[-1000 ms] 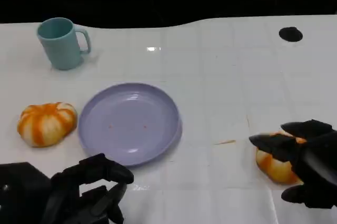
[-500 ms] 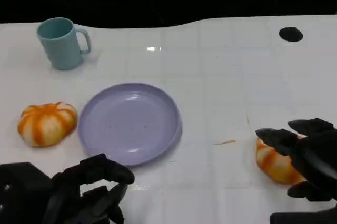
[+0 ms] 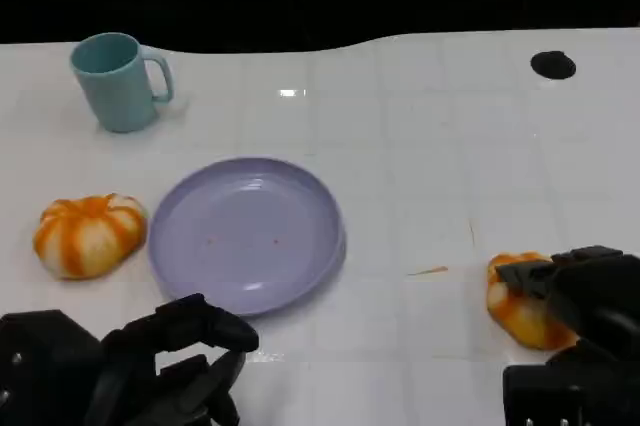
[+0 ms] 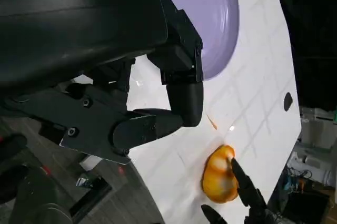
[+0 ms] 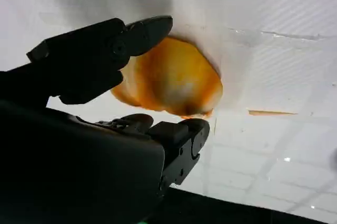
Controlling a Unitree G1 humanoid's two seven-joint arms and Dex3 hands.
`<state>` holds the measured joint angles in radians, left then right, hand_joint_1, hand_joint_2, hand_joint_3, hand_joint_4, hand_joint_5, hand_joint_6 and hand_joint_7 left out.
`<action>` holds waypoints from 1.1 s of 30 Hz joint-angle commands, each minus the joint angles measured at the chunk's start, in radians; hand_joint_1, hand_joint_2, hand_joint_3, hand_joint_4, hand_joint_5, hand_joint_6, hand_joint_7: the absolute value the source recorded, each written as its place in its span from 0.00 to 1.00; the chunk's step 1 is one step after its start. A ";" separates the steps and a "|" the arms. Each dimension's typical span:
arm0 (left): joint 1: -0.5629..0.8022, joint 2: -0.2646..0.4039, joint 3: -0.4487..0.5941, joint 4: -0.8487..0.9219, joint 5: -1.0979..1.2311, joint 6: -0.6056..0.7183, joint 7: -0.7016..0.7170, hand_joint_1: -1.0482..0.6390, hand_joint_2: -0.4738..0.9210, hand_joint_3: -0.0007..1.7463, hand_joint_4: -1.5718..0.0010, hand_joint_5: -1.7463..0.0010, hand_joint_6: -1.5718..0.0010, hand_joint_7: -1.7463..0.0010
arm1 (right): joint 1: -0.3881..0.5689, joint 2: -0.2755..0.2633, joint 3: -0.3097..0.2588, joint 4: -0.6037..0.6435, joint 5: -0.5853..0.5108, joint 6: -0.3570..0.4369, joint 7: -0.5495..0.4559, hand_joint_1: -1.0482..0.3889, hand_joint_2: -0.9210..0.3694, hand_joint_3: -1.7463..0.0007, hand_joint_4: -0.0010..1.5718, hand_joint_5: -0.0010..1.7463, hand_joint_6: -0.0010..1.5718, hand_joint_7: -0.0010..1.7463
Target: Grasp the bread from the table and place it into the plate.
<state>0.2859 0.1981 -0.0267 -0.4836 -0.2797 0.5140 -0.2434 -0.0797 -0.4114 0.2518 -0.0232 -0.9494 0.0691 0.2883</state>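
Still open around the bread [image 3: 522,304], the right hand [image 3: 580,291] has fingers on both sides of it (loaf resting on the table [image 3: 430,166]). Purple plate [image 3: 247,234] lies well apart; left hand [image 3: 175,361] holds nothing, fingers loosely curled.

You find no readable text, label, brand, number or sign in any view. Teal ceramic mug [image 3: 117,81], lavender round plastic plate [image 3: 247,234], orange-and-white striped bread rolls [image 3: 88,234] and white tiled table top [image 3: 440,146]: all plain, nothing printed on them.
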 commanded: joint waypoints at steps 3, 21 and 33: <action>0.011 0.004 0.005 -0.011 0.007 -0.010 0.005 0.43 0.94 0.34 0.59 0.00 0.60 0.26 | -0.060 0.022 0.021 0.104 0.058 0.016 -0.055 0.41 0.06 0.99 0.17 0.08 0.24 0.01; 0.006 0.004 0.004 -0.031 0.012 0.008 0.014 0.43 0.94 0.35 0.58 0.00 0.59 0.26 | -0.151 0.050 0.017 0.396 0.171 -0.233 -0.588 0.68 0.40 0.38 0.61 1.00 0.53 0.86; 0.006 0.004 -0.002 -0.048 0.024 0.020 0.022 0.44 0.93 0.36 0.57 0.00 0.60 0.26 | -0.149 0.052 0.003 0.369 0.208 -0.284 -0.649 0.68 0.47 0.28 0.60 1.00 0.58 0.73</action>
<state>0.2901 0.1948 -0.0324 -0.5205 -0.2620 0.5217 -0.2324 -0.2271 -0.3464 0.2720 0.3699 -0.7587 -0.2084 -0.3460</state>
